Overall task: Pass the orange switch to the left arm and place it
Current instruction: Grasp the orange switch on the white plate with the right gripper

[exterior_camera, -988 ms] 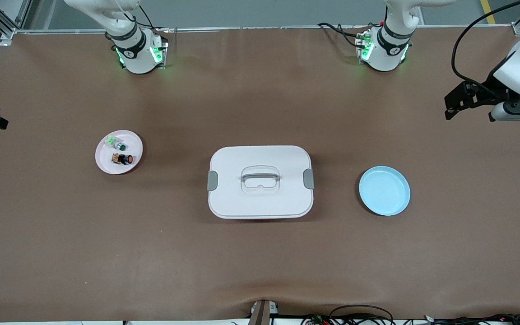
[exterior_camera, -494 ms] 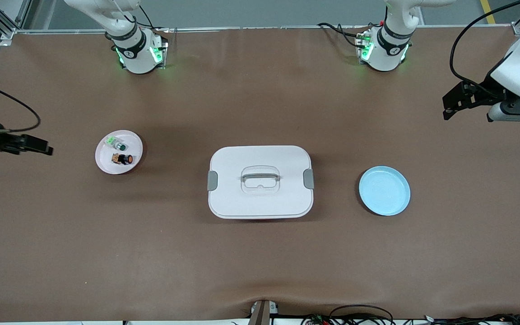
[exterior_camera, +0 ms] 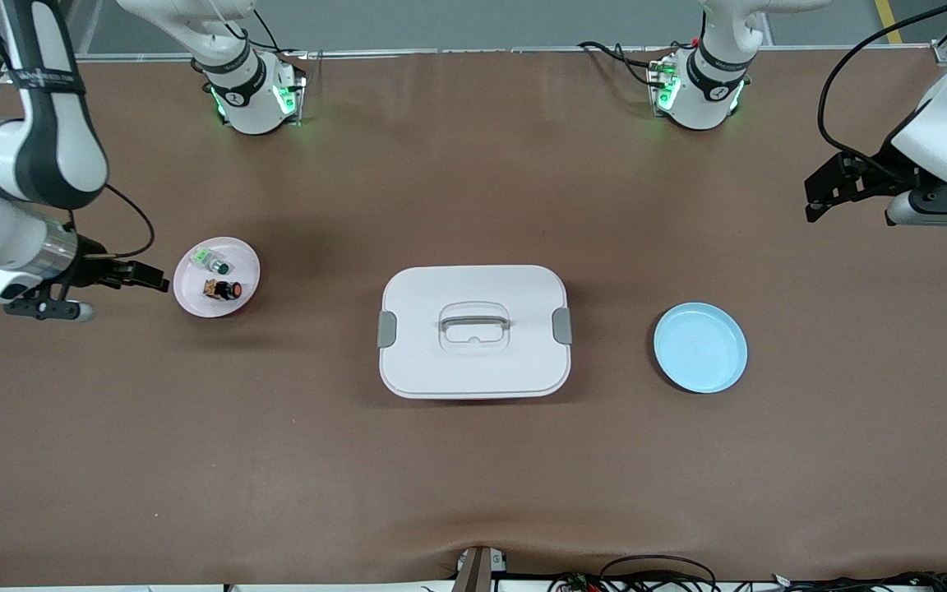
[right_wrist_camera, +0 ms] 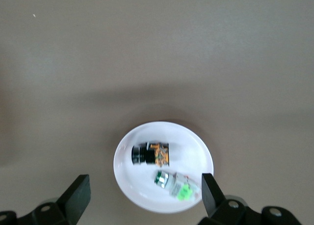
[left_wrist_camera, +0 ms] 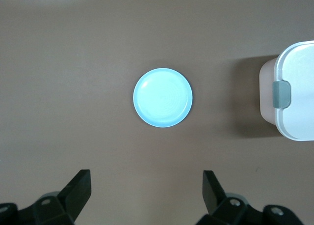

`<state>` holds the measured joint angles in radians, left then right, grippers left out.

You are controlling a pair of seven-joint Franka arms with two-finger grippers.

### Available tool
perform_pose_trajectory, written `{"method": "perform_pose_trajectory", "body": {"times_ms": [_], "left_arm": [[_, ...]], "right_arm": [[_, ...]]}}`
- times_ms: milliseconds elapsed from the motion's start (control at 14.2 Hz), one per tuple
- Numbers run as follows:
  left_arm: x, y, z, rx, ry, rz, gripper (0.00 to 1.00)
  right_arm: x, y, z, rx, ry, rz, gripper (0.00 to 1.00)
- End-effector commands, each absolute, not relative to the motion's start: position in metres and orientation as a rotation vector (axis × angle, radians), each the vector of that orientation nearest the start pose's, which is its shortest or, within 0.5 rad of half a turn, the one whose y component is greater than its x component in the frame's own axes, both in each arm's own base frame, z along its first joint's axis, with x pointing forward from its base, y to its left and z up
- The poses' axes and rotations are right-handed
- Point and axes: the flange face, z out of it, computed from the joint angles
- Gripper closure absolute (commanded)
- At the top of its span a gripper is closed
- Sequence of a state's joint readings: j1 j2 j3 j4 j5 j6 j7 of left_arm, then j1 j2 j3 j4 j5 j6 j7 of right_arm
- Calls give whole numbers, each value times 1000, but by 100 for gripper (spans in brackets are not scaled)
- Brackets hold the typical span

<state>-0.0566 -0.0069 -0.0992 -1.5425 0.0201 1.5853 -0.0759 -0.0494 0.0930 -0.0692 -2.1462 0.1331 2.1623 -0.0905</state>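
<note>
I see the small black cylindrical orange switch [exterior_camera: 226,289] with its orange round face lying on its side on the small round pink plate [exterior_camera: 243,261], toward the right arm's end of the table. On the same plate, just beside it and farther from the front camera, lies a similar small switch with a green cap [exterior_camera: 212,261]; the two look apart, though only barely. In the right wrist view the orange switch [right_wrist_camera: 150,154] and the green-capped switch [right_wrist_camera: 174,182] both sit inside the plate's rim [right_wrist_camera: 128,134].

The right gripper [exterior_camera: 143,276] hangs just beside the pink plate, at its edge toward the right arm's end of the table. Its fingers [right_wrist_camera: 77,196] are spread wide and hold nothing.

The large white rounded-rectangular plastic box [exterior_camera: 473,330] with grey side clips and a recessed clear handle sits at mid-table, lid on, well apart from the pink plate. A round light-blue plate [exterior_camera: 700,347] lies on the brown table [exterior_camera: 473,493] between the box and the left arm's end.

The left gripper [exterior_camera: 829,191] is up over bare table at the left arm's end. Its fingers [left_wrist_camera: 78,191] are likewise spread wide with nothing between them. Its wrist view shows the blue plate [left_wrist_camera: 163,97] and one clipped end of the box [left_wrist_camera: 294,97].
</note>
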Motion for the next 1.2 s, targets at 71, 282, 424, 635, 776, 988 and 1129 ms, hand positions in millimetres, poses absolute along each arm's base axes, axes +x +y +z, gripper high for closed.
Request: {"method": "perform_pose_trajectory", "body": {"times_ms": [71,282,424,635,776,988,1129], "left_arm": [[556,-87,650,-3122,125,-152,0],[558,-88,648,-3122,125,-152,0],[559,-88,647,-3122,125,-150,0],[559,-88,646,-3123,125,-148,0],[559,-88,646,-3123,127,-148,0],[559,-94,645,-3119,144,-148,0],[559,-94,645,-3119,144,-151,0]], "right_arm": [[528,-41,310,-3041,153,32,0],[525,-37,277,-3054,151,24,0],[517,-37,256,-3065,159,-7,0],[510,-40,233,-3068,183,23,0],[503,-36,219,-3060,200,46,0],[492,-32,204,-3058,212,53,0],[487,-32,195,-3056,227,69,0]]}}
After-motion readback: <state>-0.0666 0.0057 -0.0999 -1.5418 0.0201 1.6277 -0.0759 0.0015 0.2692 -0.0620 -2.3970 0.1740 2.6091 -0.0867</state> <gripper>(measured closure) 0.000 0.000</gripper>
